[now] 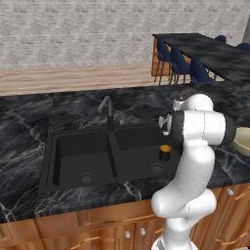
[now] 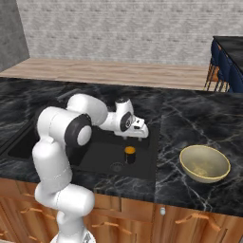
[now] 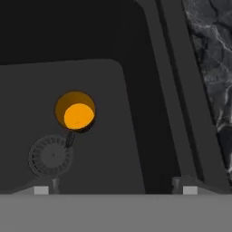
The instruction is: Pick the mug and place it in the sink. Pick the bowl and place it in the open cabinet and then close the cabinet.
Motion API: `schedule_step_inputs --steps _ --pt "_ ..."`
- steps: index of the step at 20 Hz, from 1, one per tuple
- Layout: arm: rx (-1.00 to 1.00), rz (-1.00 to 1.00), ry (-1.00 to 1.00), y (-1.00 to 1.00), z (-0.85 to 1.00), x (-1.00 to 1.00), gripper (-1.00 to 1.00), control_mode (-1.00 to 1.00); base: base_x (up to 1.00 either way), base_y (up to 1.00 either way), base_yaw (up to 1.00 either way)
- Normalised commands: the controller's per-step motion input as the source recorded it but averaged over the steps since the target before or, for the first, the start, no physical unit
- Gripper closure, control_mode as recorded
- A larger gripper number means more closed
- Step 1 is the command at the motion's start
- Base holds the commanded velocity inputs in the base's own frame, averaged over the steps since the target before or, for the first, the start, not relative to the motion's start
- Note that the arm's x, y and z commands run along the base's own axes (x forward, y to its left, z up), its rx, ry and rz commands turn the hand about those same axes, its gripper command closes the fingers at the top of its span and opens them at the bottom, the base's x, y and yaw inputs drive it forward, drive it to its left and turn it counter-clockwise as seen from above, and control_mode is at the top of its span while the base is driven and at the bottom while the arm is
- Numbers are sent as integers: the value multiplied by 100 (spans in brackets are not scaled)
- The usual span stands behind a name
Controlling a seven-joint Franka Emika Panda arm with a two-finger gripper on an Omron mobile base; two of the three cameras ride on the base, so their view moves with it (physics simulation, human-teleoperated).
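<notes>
1. The mug [image 2: 129, 154] stands upright on the floor of the sink [image 1: 73, 166], in the basin nearer the bowl, just beside the round drain [image 3: 50, 156]. Its orange inside faces up and its small handle points toward the drain.
2. The gripper [image 3: 115, 188] hangs above that basin with its jaws spread wide and nothing between them; the mug sits well clear of both fingertips [image 3: 41, 190]. By this layout the first part of the task looks done.
3. The bowl [image 2: 204, 163] rests on the black marble surface [image 2: 190, 118] to the robot's right of the sink, upright, apart from the sink edge and with nothing else near it.
4. Handling judgement: the bowl looks rigid and probably ceramic, so light to moderate in weight, smooth and liable to slip. It is far too wide to span, so the likely hold is on the rim, one finger inside the wall and one outside.
5. A rim pinch leaves the bowl hanging off-centre; it may tilt or swing when lifted toward the cabinet.
</notes>
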Motion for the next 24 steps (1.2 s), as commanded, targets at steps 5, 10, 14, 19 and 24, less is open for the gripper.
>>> schedule_step_inputs --steps 5,10,14,19,24 --pt "-29 9 -2 -39 86 -32 -100 -100 0 0 0" --pt "-23 5 0 -49 76 -28 -100 -100 0 0 0" --pt "-4 0 2 -55 39 -18 -100 -100 0 0 0" --pt "15 -11 3 -60 29 -31 -100 -100 0 0 0" --pt "37 -16 5 -73 11 -39 -100 -100 0 0 0"
